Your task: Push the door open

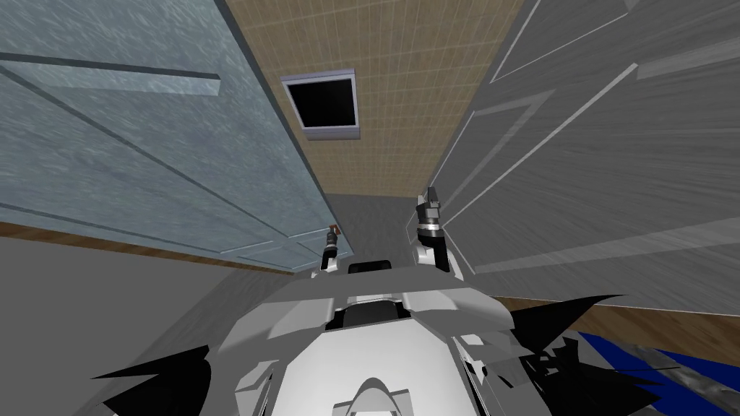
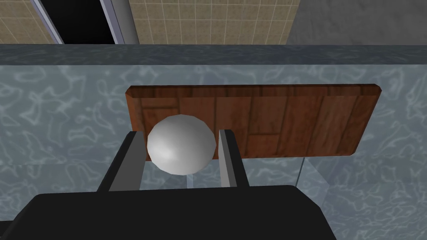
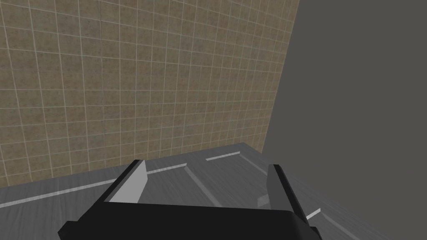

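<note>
The left hand (image 2: 180,133) clasped the round grey knob (image 2: 179,146) on the blue-grey door (image 1: 144,159), which seemed swung well open, little pushing left, while the right hand (image 3: 207,165) stood wide, empty.

Blue-grey marbled door (image 2: 62,108), brown wood-grain plate (image 2: 292,121), silvery knob (image 2: 180,143), tan tiled wall (image 3: 125,83)
</note>
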